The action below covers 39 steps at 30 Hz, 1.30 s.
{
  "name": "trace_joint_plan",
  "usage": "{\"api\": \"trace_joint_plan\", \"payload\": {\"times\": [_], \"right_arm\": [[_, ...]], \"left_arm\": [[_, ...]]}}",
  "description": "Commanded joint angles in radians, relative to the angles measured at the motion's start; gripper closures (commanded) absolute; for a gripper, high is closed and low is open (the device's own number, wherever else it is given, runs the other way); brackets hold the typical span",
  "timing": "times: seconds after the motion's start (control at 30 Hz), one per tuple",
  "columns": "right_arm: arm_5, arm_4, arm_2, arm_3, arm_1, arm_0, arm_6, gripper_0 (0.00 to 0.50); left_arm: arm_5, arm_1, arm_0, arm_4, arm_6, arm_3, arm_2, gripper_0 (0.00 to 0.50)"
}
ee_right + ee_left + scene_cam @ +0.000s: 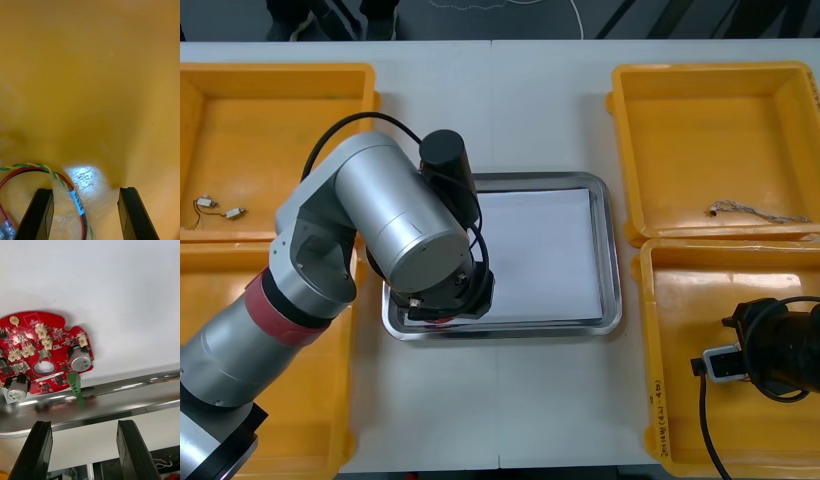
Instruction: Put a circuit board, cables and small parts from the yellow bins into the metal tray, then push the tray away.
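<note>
A round red circuit board (41,352) lies flat on the white inside of the metal tray (610,250), close to its shiny rim (112,390). My left gripper (84,423) is open just short of the board, with nothing between its fingers. From the front, the left arm's wrist (448,300) covers the tray's near left corner, and a sliver of red shows under it. My right gripper (86,191) is open low over the floor of the near right yellow bin (700,300). A red and yellow cable (75,198) curves past its one finger (41,213).
The far left bin (275,150) holds a short cable with white connectors. A thin cable (755,210) lies in the far right bin (720,140). The left arm's body overhangs the near left bin (210,290). The right arm (780,350) sits in the near right bin.
</note>
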Motion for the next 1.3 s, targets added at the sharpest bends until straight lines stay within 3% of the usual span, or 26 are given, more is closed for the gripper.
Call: {"api": "trace_joint_plan", "payload": {"times": [0.03,0.07,0.1,0.13,0.2,0.23,0.3,0.4,0.63,0.8,1.13,1.3], "right_arm": [[-0.014,-0.009,0.075,0.086,0.029,-0.030,-0.005,0.000],[-0.014,-0.012,0.078,0.093,0.029,-0.031,-0.005,0.014],[-0.014,-0.013,0.084,0.099,0.029,-0.034,-0.005,0.083],[-0.014,-0.015,0.086,0.102,0.027,-0.036,-0.005,0.113],[-0.016,-0.023,0.100,0.111,0.029,-0.043,-0.005,0.248],[-0.014,-0.024,0.103,0.113,0.027,-0.045,-0.005,0.283],[-0.014,-0.030,0.104,0.120,0.027,-0.045,-0.005,0.403],[-0.014,-0.038,0.107,0.131,0.027,-0.045,-0.005,0.500],[-0.014,-0.059,0.109,0.140,0.023,-0.047,-0.005,0.500],[0.007,-0.139,0.103,0.114,-0.020,-0.076,-0.005,0.500],[0.276,-0.322,-0.098,0.002,-0.031,-0.106,-0.005,0.500],[0.366,-0.412,-0.175,-0.010,-0.026,-0.135,-0.005,0.500]], "left_arm": [[0.009,0.012,-0.038,-0.030,-0.026,-0.123,0.064,0.000],[0.009,0.012,-0.038,-0.036,-0.026,-0.147,0.078,0.000],[0.009,0.013,-0.038,-0.039,-0.025,-0.170,0.092,0.000],[0.009,0.016,-0.038,-0.039,-0.025,-0.178,0.098,0.000],[0.009,0.025,-0.038,-0.036,-0.022,-0.216,0.127,0.000],[0.009,0.032,-0.038,-0.034,-0.020,-0.225,0.135,0.000],[0.009,0.058,-0.036,-0.027,-0.011,-0.262,0.153,0.000],[0.009,0.099,-0.036,-0.004,0.003,-0.294,0.181,0.000],[0.009,0.219,-0.036,0.072,0.017,-0.325,0.255,0.000],[0.009,0.305,-0.036,0.142,0.009,-0.327,0.336,0.000],[0.009,0.421,-0.036,0.257,-0.009,-0.288,0.472,0.000],[0.009,0.463,-0.036,0.280,-0.031,-0.239,0.517,0.000]]}}
